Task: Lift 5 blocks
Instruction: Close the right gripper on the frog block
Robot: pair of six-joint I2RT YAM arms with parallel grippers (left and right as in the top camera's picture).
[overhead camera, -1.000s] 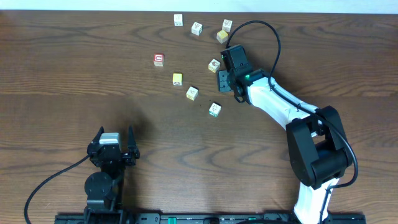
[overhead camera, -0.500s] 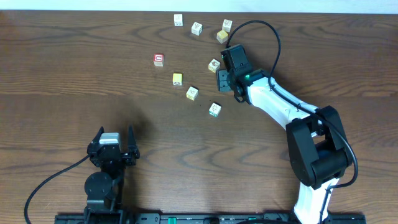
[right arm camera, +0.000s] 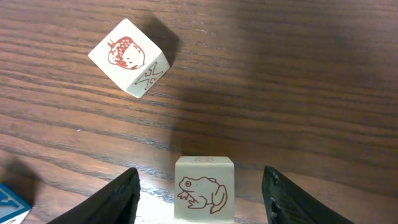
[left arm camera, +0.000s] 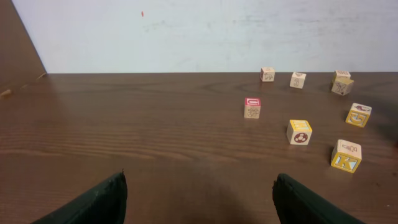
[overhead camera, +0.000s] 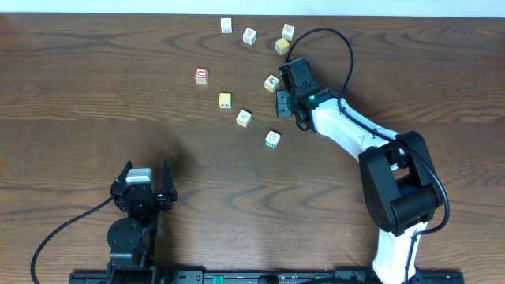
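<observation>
My right gripper [right arm camera: 200, 171] is open and straddles a cream block with a red frog [right arm camera: 204, 190], with a gap on each side. Beyond it lies a turned cream block with an acorn picture [right arm camera: 129, 57]. From overhead the right gripper [overhead camera: 290, 106] hangs over that spot and hides the frog block. The turned block [overhead camera: 271, 82] lies just beside it. Several more blocks are scattered around: one [overhead camera: 272, 139], one [overhead camera: 243, 117], a yellow one [overhead camera: 225, 100]. My left gripper [overhead camera: 146, 167] [left arm camera: 200, 176] rests open and empty near the front edge.
A red-faced cube [overhead camera: 201, 76] [left arm camera: 252, 107] lies left of the group. More small cubes sit at the back: one [overhead camera: 226, 25], one [overhead camera: 249, 35], one [overhead camera: 288, 31]. A black cable [overhead camera: 339, 39] loops behind the right arm. A white wall [left arm camera: 186, 31] bounds the table's far edge.
</observation>
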